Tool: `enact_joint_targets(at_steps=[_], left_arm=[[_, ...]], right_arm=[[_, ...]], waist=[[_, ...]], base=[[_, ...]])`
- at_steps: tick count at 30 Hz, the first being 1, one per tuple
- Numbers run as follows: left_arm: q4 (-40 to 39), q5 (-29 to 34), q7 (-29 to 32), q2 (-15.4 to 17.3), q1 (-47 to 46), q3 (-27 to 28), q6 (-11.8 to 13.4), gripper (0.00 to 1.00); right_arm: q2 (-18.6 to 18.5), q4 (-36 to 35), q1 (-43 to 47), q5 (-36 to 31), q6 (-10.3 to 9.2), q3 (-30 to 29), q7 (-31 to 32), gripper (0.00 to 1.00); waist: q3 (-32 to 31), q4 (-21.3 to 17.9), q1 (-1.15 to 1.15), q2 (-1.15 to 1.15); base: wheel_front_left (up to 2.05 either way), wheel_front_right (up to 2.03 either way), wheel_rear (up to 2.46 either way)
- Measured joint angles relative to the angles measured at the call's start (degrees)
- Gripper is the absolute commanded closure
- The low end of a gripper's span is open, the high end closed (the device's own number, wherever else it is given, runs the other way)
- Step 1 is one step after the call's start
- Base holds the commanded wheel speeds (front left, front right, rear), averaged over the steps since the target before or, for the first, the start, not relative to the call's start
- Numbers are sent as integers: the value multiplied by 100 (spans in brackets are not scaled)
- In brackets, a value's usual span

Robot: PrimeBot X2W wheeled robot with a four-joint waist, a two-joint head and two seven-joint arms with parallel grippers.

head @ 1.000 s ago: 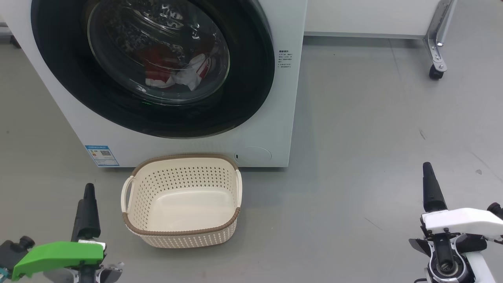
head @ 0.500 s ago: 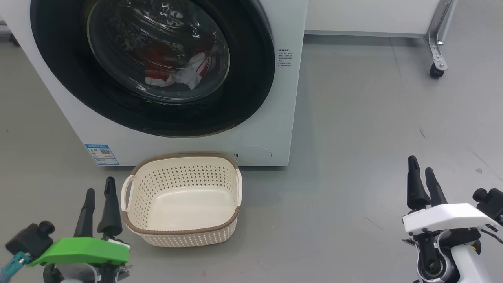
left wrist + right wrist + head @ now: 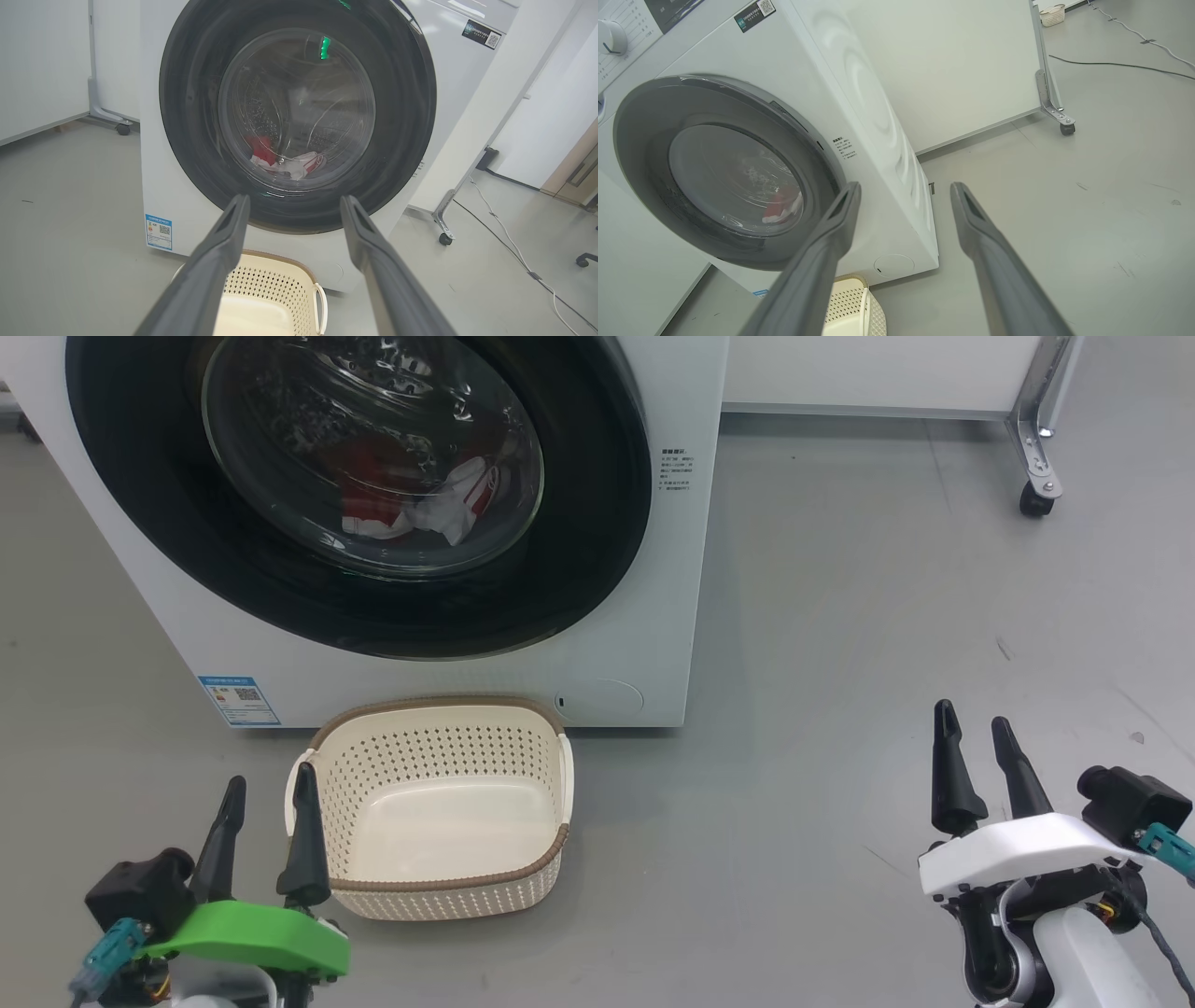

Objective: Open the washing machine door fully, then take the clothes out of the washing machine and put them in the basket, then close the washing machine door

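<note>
— Grey floor (image 3: 840,616) spreads all around us, and the washing machine (image 3: 677,616) stands on it straight ahead. Do we find the washing machine door (image 3: 597,523) shut?
— We do: its black rim lies flat against the white front. Through the glass bowl we see the clothes (image 3: 411,504), red and white, heaped low in the drum.
— And the basket (image 3: 448,896)?
— On the floor just before the machine, below the door, between the blue label (image 3: 238,700) and the round filter cover (image 3: 602,698). Its pale bottom lies bare.
— Our grippers?
— Our left gripper (image 3: 271,777) hangs low near the basket's left handle, fingers spread, holding nothing. Our right gripper (image 3: 973,713) hangs well off to the right over the floor, fingers likewise apart and empty. Both point toward the machine.
— Behind it?
— We make out a white panel (image 3: 878,373) on a wheeled foot (image 3: 1032,504), back right.
</note>
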Motion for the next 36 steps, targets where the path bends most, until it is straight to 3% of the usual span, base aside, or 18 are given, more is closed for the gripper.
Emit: enact_joint_targets(at_steps=[19, 25, 36], left_arm=[[545, 1803, -242, -13, 0, -336, 420, 0], [690, 2083, -344, -90, -1, -298, 541, 0], [890, 2164, -344, -107, -24, -342, 572, 0]], right_arm=[[-103, 312, -98, -1400, -281, 467, -33, 0], [-87, 387, -113, -1778, -331, 623, 4, 0], [-29, 539, -148, -1779, -347, 654, 89, 0]], waist=[[-48, -21, 0, 0], [-57, -33, 0, 0], [-96, -64, 0, 0]], base=[[0, 0, 0], [0, 0, 0], [0, 0, 0]])
